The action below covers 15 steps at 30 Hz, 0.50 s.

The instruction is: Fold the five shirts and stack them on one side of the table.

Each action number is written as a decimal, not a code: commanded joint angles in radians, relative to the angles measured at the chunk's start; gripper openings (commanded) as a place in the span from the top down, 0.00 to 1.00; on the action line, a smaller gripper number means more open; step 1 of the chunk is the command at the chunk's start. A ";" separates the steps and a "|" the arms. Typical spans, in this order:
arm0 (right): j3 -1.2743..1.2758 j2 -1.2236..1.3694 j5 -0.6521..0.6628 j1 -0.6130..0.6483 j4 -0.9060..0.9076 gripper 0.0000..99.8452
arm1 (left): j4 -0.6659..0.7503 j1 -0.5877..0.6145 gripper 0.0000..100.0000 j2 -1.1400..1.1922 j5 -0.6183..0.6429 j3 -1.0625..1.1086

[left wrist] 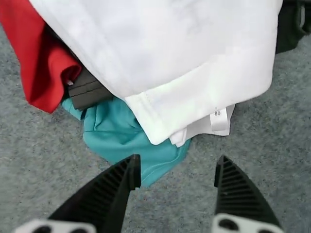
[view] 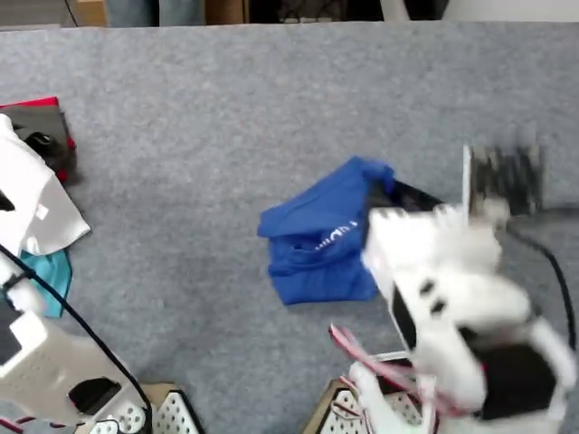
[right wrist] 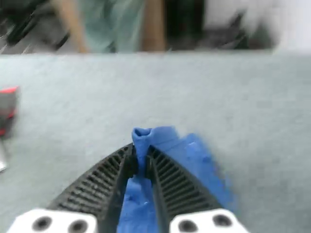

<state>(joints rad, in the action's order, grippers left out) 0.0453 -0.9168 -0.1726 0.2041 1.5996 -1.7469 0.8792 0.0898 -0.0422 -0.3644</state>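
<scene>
I see a pile of shirts at the left edge of the table. A big white cotton shirt (view: 32, 194) (left wrist: 170, 53) lies on top of the pile. A teal shirt (view: 50, 276) (left wrist: 126, 141) sticks out from under it on the side near my arms. A red shirt (view: 32, 102) (left wrist: 39, 68) sticks out on the far side. A dark cloth (view: 45, 145) (left wrist: 85, 92) is tucked between the red one and the white one. I cannot tell if it is a shirt.

A crumpled bright blue shirt (view: 321, 240) (right wrist: 165, 145) lies by itself near the middle of the table, well apart from the pile.

The table is covered in a fuzzy grey felt cloth (view: 226, 108). Past its far edge the room is blurry, with some brown wooden things.

My left gripper (left wrist: 178, 167) hangs over the grey cloth just beside the teal shirt's edge. Its two black fingers are spread wide apart and nothing is between them. The white left arm (view: 36, 353) sits low at the near left corner.

My right gripper (right wrist: 140, 155) is squeezed tight on a fold of the blue shirt. A bit of blue cloth pokes up past its black fingertips. The white right arm (view: 434, 271) leans in from the near right side, just beside the blue shirt.
</scene>
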 commanded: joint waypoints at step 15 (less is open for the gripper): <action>-1.006 0.842 -0.023 0.442 0.135 0.99 | 0.485 -0.065 0.74 -0.466 -0.184 0.872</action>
<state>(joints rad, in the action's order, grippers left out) -0.8569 -0.1204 -0.2064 0.5815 1.7469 -1.3602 0.8577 -0.3184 -0.2171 0.3951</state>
